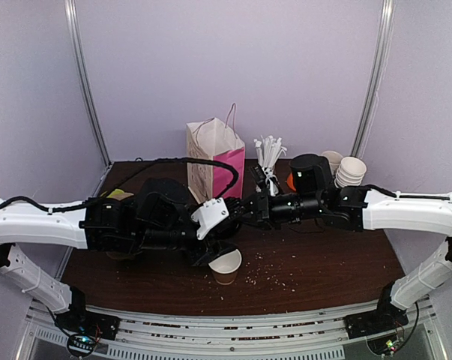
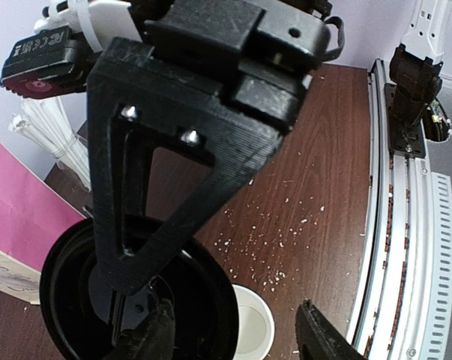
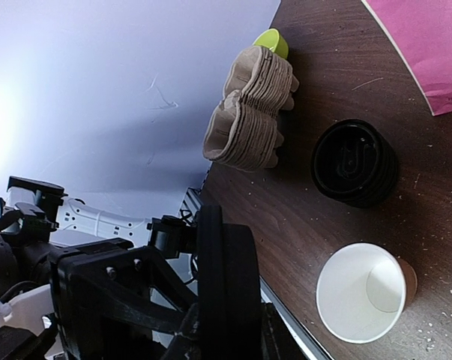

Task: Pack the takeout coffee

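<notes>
We note one takeout coffee cup (image 1: 226, 264), brown outside and white inside. It stands upright and lidless on the table (image 1: 323, 270), near the front centre, below where the two arms meet. One black dome lid (image 2: 64, 292) hangs in the air just above and beside it.

Right end effector (image 3: 227, 330): pinching that lid, which its wrist view shows edge-on between the fingers. Left end effector (image 2: 239, 337): fingers spread, one lying against the lid's face and the other well clear.

Also on the table:
- one stack of black lids (image 3: 354, 163)
- one nested pile of cardboard cup carriers (image 3: 252, 112), number not countable, with one green object (image 3: 273, 41) behind it
- one pink-and-white paper bag (image 1: 214, 154)
- one bundle of white sticks (image 1: 269, 152)
- two stacks of pale paper cups (image 1: 351, 171) at the back right
</notes>
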